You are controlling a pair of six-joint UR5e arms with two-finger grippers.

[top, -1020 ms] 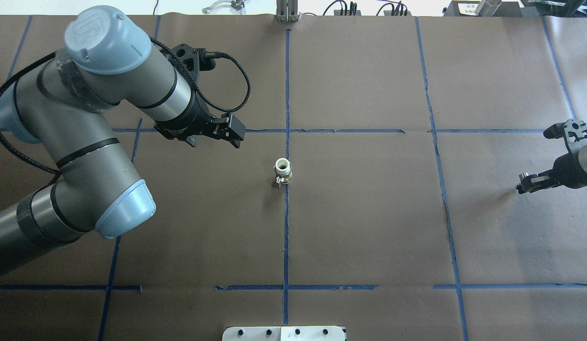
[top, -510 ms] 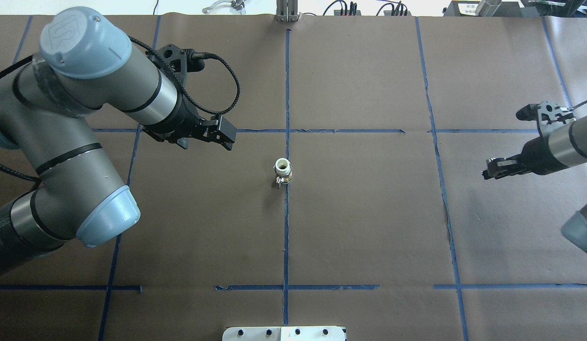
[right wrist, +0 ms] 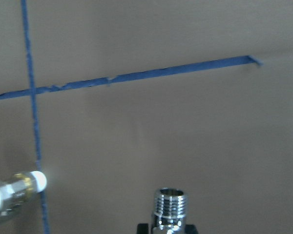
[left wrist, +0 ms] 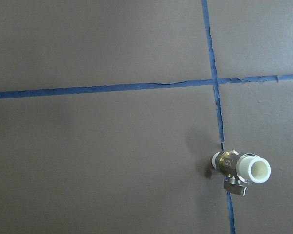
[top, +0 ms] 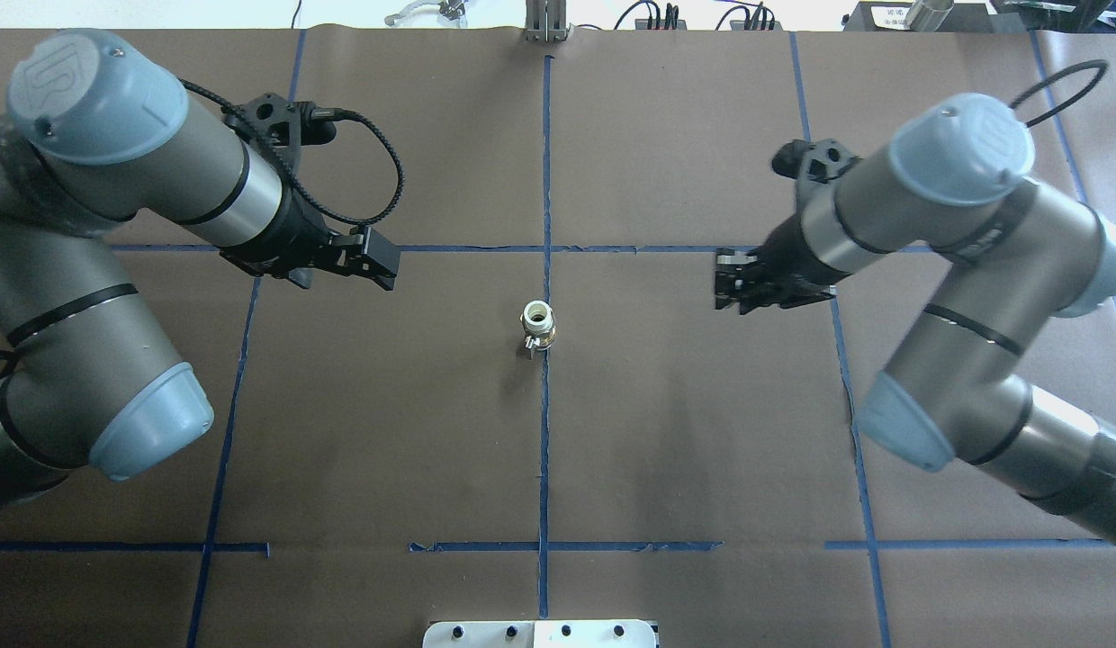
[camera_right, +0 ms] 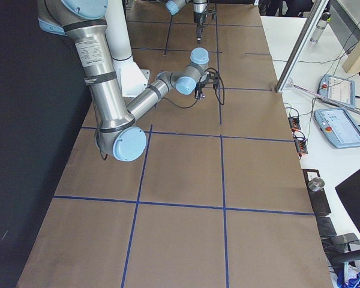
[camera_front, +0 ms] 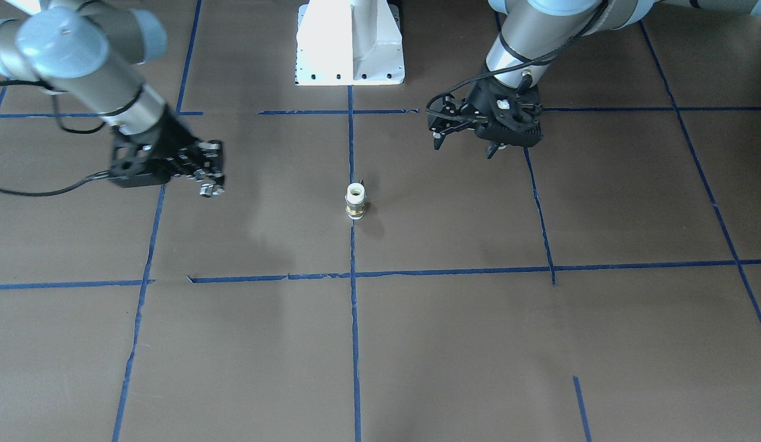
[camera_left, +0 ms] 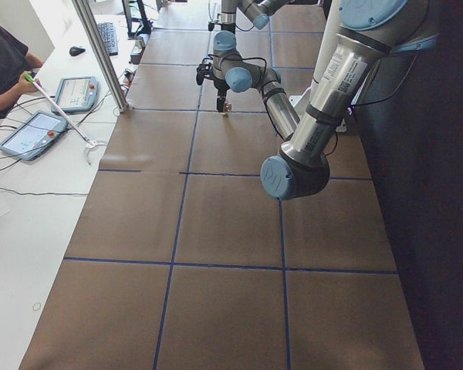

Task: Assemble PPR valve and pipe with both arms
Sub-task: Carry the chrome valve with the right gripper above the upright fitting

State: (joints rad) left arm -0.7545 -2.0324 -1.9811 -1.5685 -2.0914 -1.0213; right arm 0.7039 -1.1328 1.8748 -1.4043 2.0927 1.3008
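The PPR valve, a short metal body with white ends and a small handle, stands upright on the centre tape line, touched by neither gripper. It also shows in the front view (camera_front: 355,201), the left wrist view (left wrist: 241,168) and at the left edge of the right wrist view (right wrist: 14,190). My right gripper (top: 729,281) is shut on the pipe, a small chrome threaded fitting, and holds it above the table to the valve's right. The pipe also glints at the fingertips in the front view (camera_front: 207,191). My left gripper (top: 378,265) is open and empty, to the valve's left.
Brown paper with blue tape lines (top: 544,180) covers the table. The white robot pedestal (camera_front: 350,43) stands at the near edge. A metal post (camera_left: 100,54) and control tablets (camera_left: 35,131) are on the operators' side, beyond the far edge.
My right arm has swung in from the right edge towards the centre, carrying the chrome pipe. My left arm has drawn back to the left, away from the valve.
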